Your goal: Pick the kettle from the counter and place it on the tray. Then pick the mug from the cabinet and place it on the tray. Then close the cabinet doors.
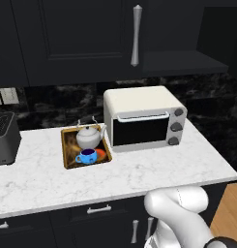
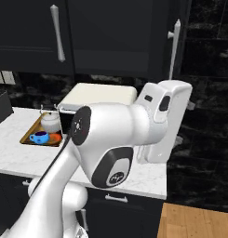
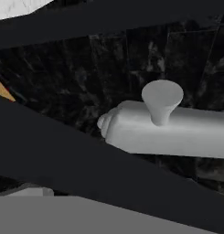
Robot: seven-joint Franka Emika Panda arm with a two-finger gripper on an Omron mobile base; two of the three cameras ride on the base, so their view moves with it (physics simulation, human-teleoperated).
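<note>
The silver kettle (image 1: 88,137) (image 2: 50,122) and the small blue mug (image 1: 87,156) (image 2: 39,136) both sit on the wooden-rimmed tray (image 1: 66,145) (image 2: 28,138) on the marble counter (image 1: 139,172). The left cabinet door (image 1: 81,29) is closed, its bar handle (image 1: 136,34) upright. The right cabinet door (image 2: 181,28) stands open, edge-on, showing the dark cabinet shelf (image 1: 183,63). My gripper (image 2: 183,122) is raised beside this open door, open and holding nothing. In the hand view the door's silver handle (image 3: 186,132) lies close ahead.
A cream toaster oven (image 1: 144,118) (image 2: 97,95) stands right of the tray. A black appliance (image 1: 4,138) sits at the counter's left end. Dark drawers with silver pulls (image 1: 99,209) run below. Wood floor (image 2: 199,221) lies beyond the counter's right end.
</note>
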